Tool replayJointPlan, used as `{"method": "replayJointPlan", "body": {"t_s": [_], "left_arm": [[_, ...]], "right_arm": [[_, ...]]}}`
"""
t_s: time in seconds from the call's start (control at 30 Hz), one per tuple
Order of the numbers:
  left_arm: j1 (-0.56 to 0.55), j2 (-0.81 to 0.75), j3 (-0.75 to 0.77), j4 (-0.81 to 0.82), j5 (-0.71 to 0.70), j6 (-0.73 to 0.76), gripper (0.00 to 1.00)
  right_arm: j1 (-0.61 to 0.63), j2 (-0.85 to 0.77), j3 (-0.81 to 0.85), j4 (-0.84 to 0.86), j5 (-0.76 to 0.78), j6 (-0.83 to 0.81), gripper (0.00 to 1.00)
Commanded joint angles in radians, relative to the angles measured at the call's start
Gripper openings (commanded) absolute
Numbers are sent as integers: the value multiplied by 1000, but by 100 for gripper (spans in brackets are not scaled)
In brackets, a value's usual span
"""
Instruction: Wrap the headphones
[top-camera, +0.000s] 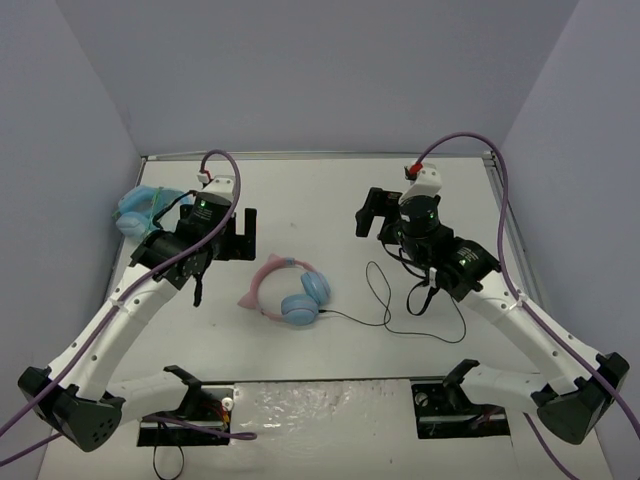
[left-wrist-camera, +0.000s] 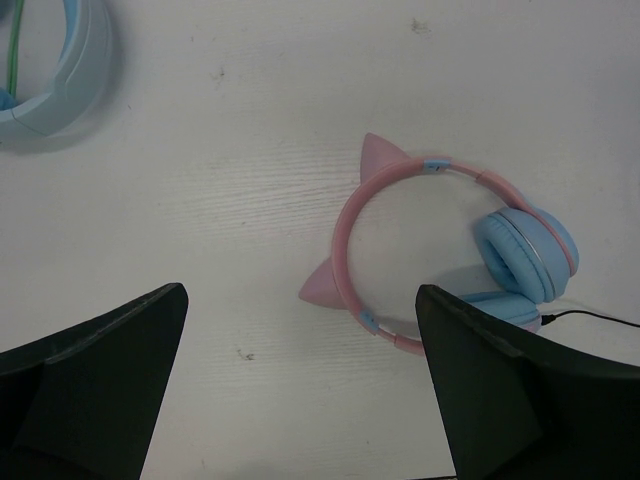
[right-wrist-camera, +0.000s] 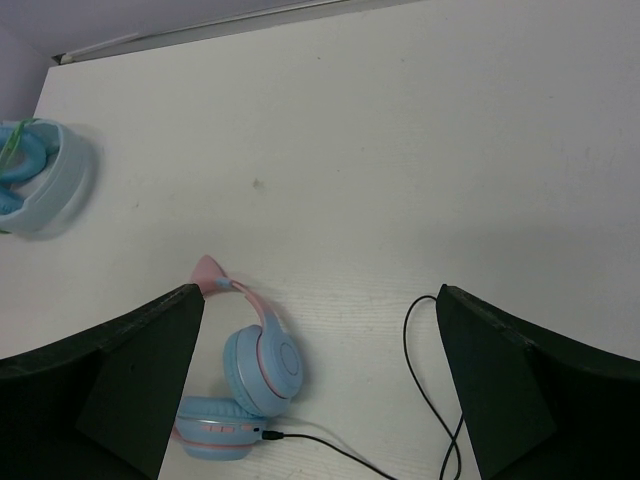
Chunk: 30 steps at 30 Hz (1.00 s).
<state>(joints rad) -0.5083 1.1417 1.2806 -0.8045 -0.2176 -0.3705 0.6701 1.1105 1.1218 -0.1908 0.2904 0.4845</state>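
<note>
The headphones (top-camera: 290, 290) lie on the white table between the arms, with a pink cat-eared headband and light blue ear cups. They also show in the left wrist view (left-wrist-camera: 450, 250) and the right wrist view (right-wrist-camera: 250, 380). Their thin black cable (top-camera: 400, 300) runs right from the lower cup and loops on the table (right-wrist-camera: 425, 380). My left gripper (top-camera: 235, 232) is open and empty, above the table left of the headphones (left-wrist-camera: 300, 400). My right gripper (top-camera: 372, 212) is open and empty, above the table beyond the cable (right-wrist-camera: 320, 390).
An all-light-blue looped item (top-camera: 140, 208) lies at the table's far left, behind the left arm (left-wrist-camera: 60, 70) (right-wrist-camera: 40, 180). A raised rail (top-camera: 320, 155) edges the table's back, with grey walls around.
</note>
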Motion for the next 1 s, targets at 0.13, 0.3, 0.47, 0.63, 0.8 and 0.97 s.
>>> {"method": "replayJointPlan", "body": {"t_s": [0.13, 0.3, 0.47, 0.63, 0.8, 0.97], "left_arm": [[24, 26, -58, 65, -31, -35, 97], [110, 53, -114, 103, 57, -62, 97], [180, 54, -143, 115, 149, -65, 97], [196, 47, -162, 110, 161, -56, 97], [197, 55, -164, 113, 175, -58, 97], [202, 54, -161, 113, 178, -55, 97]], "right_arm": [[40, 171, -3, 56, -62, -16, 100], [95, 300, 51, 62, -65, -58, 100], [128, 359, 45, 69, -85, -53, 100], [164, 397, 7, 91, -94, -55, 100], [209, 456, -4, 110, -101, -66, 100], [258, 533, -3, 112, -92, -82, 100]]}}
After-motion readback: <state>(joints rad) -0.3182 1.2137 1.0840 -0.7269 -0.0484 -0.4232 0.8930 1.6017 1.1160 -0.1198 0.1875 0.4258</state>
